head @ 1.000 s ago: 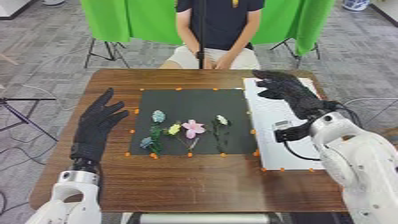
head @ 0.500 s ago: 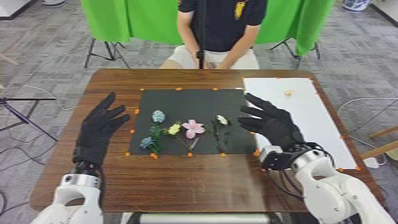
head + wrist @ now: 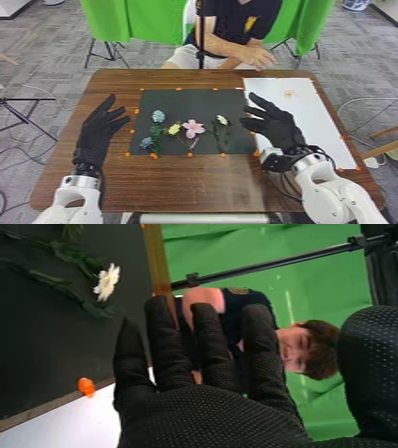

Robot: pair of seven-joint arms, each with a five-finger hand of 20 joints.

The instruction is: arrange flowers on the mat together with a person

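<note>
In the head view the black mat [image 3: 182, 102] lies mid-table, bearing a pink flower [image 3: 193, 128], a yellow flower [image 3: 174, 129], a white flower [image 3: 222, 120] and two pale blue flowers, one higher [image 3: 158, 116] and one lower [image 3: 147, 142]. My right hand [image 3: 277, 127] is held beside the mat's right edge, open and holding nothing. Left of the mat, my left hand [image 3: 99, 125] is open and empty too. In the right wrist view my right hand [image 3: 209, 411] has straight fingers, with the white flower [image 3: 107, 282] beyond them on the mat [image 3: 53, 339].
A white sheet [image 3: 298, 110] lies right of the mat, with a small light-coloured item [image 3: 289, 93] on it. Orange markers [image 3: 223, 154] line the mat's edges. A person sits behind the table's far edge, hands close to the sheet's far end.
My right hand has come from over the white sheet to beside the mat. The person has leaned to one side, hands moved toward the sheet. The flowers have kept their places.
</note>
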